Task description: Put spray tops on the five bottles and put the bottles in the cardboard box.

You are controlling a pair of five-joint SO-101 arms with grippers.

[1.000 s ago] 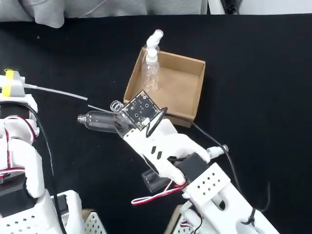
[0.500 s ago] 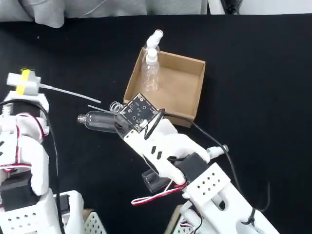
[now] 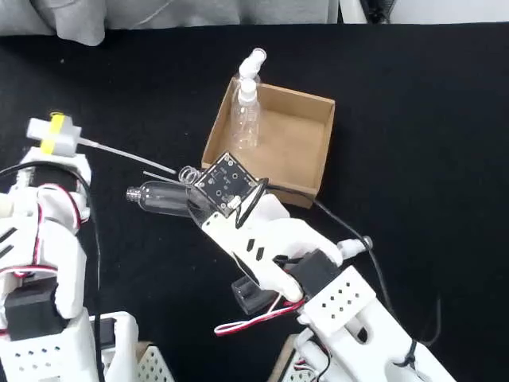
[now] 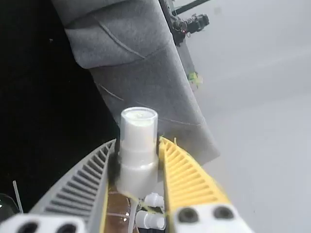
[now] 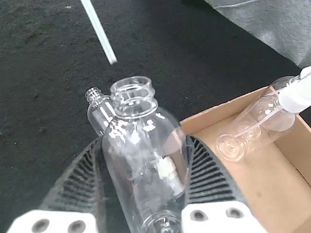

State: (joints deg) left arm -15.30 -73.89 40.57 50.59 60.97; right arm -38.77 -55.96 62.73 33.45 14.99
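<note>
A black table (image 3: 413, 119) carried everything, with a grey cloth (image 3: 159, 12) bunched along its far edge and a pale wall behind it. A cardboard box (image 3: 293, 151) sat near the middle of the table.

The left gripper (image 4: 138, 144), over the table's left edge, was closed tight on a white spray top (image 3: 49, 134), whose long dip tube (image 3: 127, 151) pointed toward the box. The right gripper (image 5: 146, 143), just in front of the box's near left corner, was clamped round a clear uncapped bottle (image 5: 133, 121), mouth up, with the tube's tip close above it. A second uncapped bottle (image 3: 159, 197) lay on its side just beside the held one.

Five bottles showed in all; one lay by the right arm and two stood in the box's far left corner, each wearing its own spray top (image 3: 253, 64). With another by the right arm, that made four spray tops.
</note>
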